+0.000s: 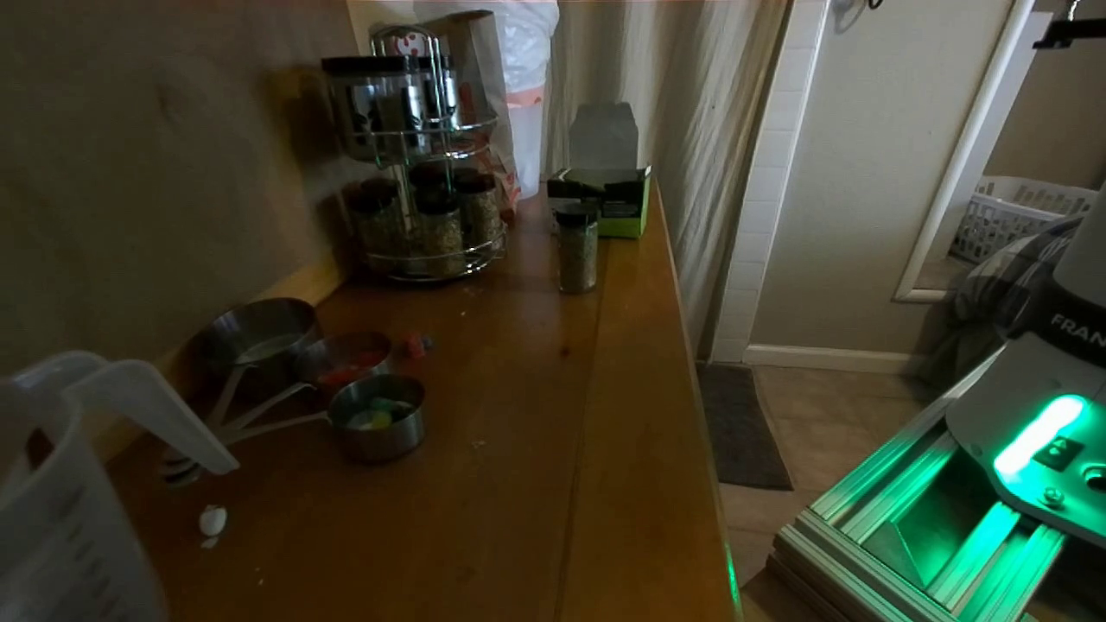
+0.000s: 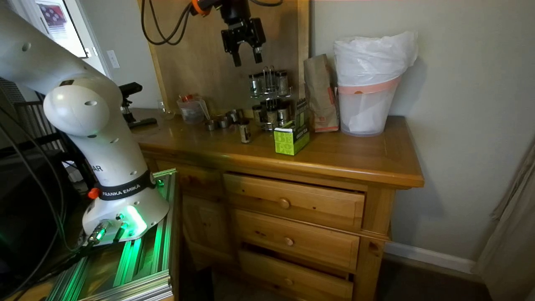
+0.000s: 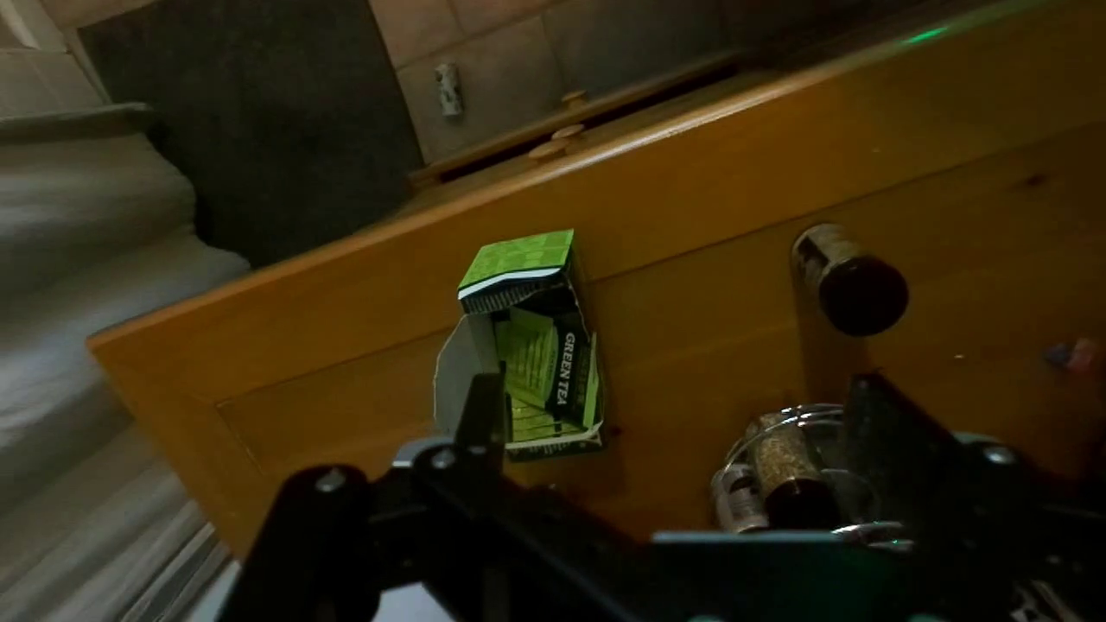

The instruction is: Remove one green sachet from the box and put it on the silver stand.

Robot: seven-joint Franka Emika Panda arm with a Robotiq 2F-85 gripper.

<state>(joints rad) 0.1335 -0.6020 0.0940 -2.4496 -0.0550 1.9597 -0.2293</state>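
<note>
Jaws well parted, the gripper hangs up there, higher than the silver stand!
Near the stand, closer to the drawers, sits the open box, green sachets showing inside; one spice jar stands upright off the stand, on that same side.

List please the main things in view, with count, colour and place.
dresser: one, brown, centre of scene
silver stand: one, silver, on the dresser
stand jars: several, dark lids, on its tiers
loose jar: one, dark lid, on the dresser
box: one, green and black, near the stand
green sachets: several, green, inside the box
handled cups: three, silver, on the dresser
measuring jug: one, translucent, near the cups
lined bin: one, white, on the dresser
paper bag: one, brown, beside the bin
floor mat: one, dark, beside the dresser
robot arm: one, white, beside the dresser
gripper: one, black, open above the dresser
</note>
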